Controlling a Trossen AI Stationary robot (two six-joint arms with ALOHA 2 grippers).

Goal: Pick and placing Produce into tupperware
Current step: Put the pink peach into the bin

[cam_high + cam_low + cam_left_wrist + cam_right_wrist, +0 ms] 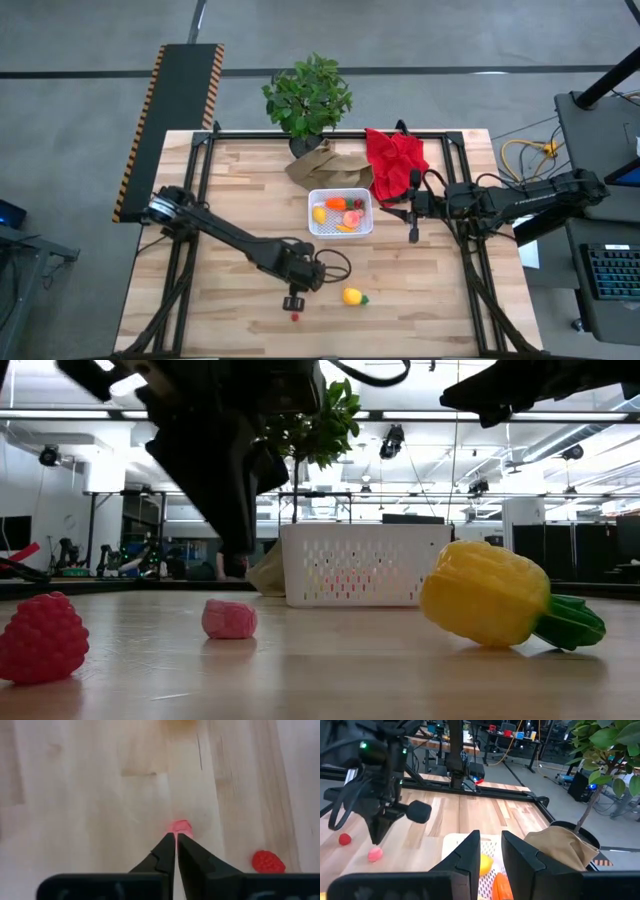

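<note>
In the high view the left gripper [293,303] sits low in the frame, a little left of centre, pointing down at the wooden table [230,180]; its own wrist view shows the two fingers [165,855] pressed together, tips hovering just short of a small pink piece of produce [180,826] without holding it. A red raspberry [268,862] lies near it toward the lower right of that wrist picture, and in the low view it sits at the far lower left, with the pink piece just to its right. A yellow fruit with a green tip [352,296] rests on the table right of the left gripper, low in the high view. The white tupperware [340,230] sits at the centre of the high view, holding several yellow, orange and red pieces. The right gripper [413,238] hangs just off the container's right side, its fingers [466,854] slightly spread and holding nothing. A brown cloth, a potted plant [306,95] and a red cloth [395,158] stand above the container in the high view
</note>
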